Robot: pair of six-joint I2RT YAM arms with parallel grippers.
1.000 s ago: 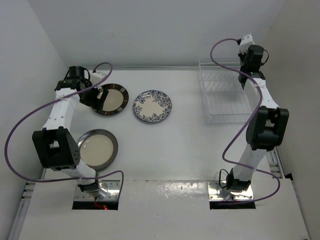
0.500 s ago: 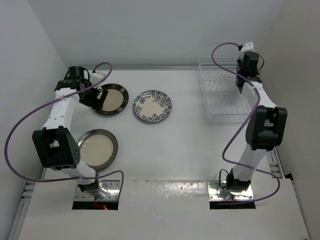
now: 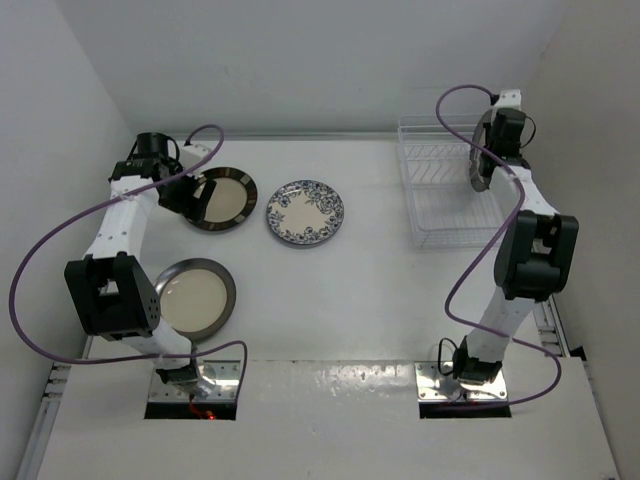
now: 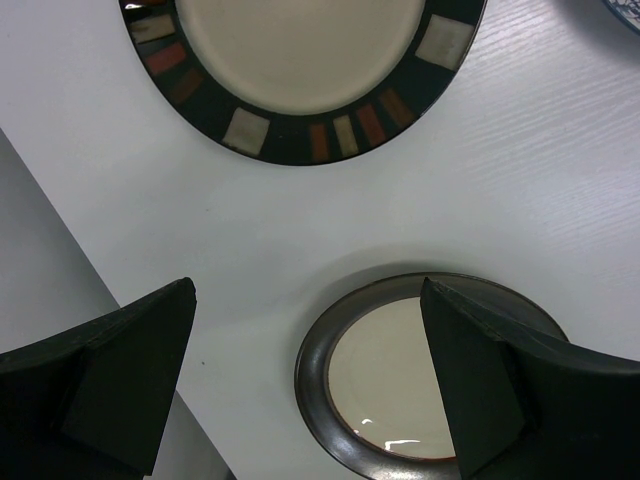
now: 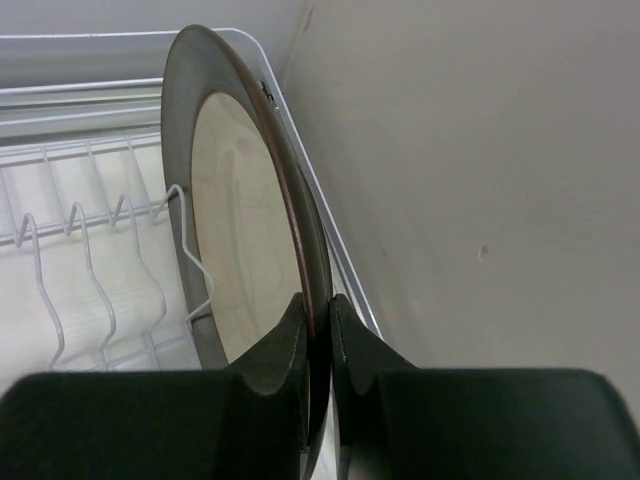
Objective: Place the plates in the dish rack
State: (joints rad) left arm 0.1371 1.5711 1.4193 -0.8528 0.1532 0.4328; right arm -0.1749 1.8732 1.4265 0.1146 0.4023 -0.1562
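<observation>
The white wire dish rack (image 3: 447, 200) sits at the far right of the table (image 3: 380, 300); a grey-rimmed plate (image 5: 240, 240) with a cream centre stands on edge at its right end, just beside the wall (image 5: 480, 150), a wire prong (image 5: 185, 230) against its face. Three more lie flat on the left: a dark-rimmed plate (image 3: 225, 198) with coloured blocks, a blue floral plate (image 3: 305, 212), a second grey-rimmed plate (image 3: 196, 298). The right gripper (image 5: 318, 312) is clenched on the upright plate's rim; the left gripper (image 4: 308, 300) hangs spread wide by the dark-rimmed plate's near edge, grasping nothing.
</observation>
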